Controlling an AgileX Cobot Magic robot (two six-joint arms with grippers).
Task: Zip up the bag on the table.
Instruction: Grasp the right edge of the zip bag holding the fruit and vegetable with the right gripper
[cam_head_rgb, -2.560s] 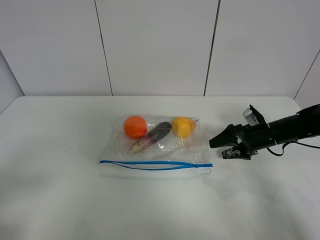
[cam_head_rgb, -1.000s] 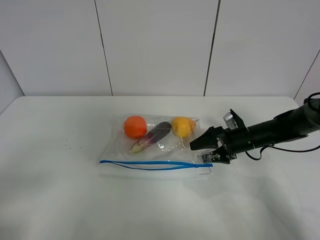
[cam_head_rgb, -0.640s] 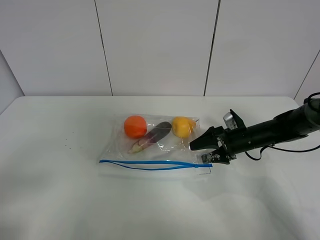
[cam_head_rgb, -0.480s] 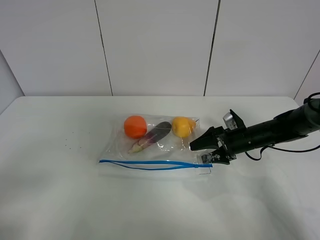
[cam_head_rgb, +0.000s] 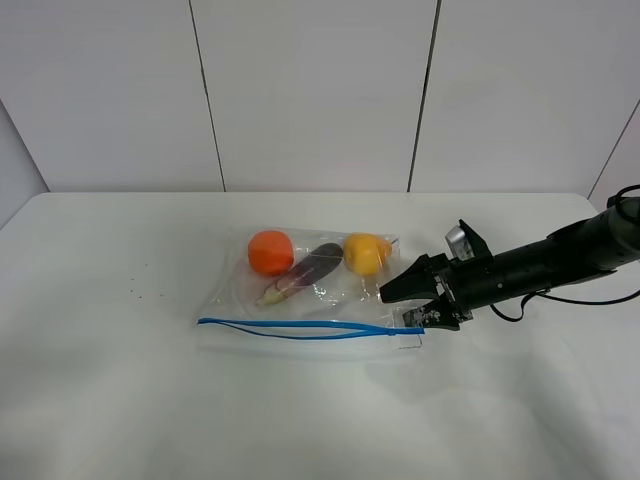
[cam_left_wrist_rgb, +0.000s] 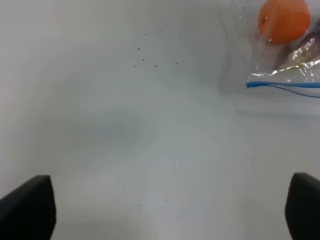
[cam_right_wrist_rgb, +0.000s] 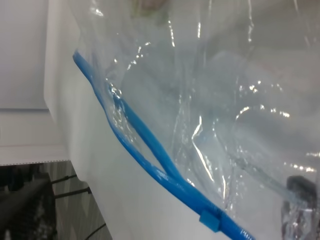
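Note:
The clear bag (cam_head_rgb: 320, 290) lies in the middle of the white table (cam_head_rgb: 120, 400), with an orange, a purple and a yellow toy inside. Its blue zipper strip (cam_head_rgb: 300, 328) runs along the near edge, its two lines slightly apart. My right gripper (cam_head_rgb: 398, 307) is turned on its side at the strip's right end, its fingers apart above and below the bag's corner. The right wrist view shows the strip (cam_right_wrist_rgb: 145, 150) and its blue slider (cam_right_wrist_rgb: 210, 220) very close. My left gripper (cam_left_wrist_rgb: 170, 210) is open over bare table, left of the bag (cam_left_wrist_rgb: 290, 55); it does not show in the high view.
The white tabletop (cam_left_wrist_rgb: 125, 140) stretches wide on all sides of the bag, with a few small dark specks (cam_left_wrist_rgb: 150, 55) to its left. A white panelled wall (cam_head_rgb: 310, 90) stands behind the table's far edge.
My right gripper has moved left from the open table to the zipper's right end, then stayed there for the last second. The bag's right corner has shifted slightly.

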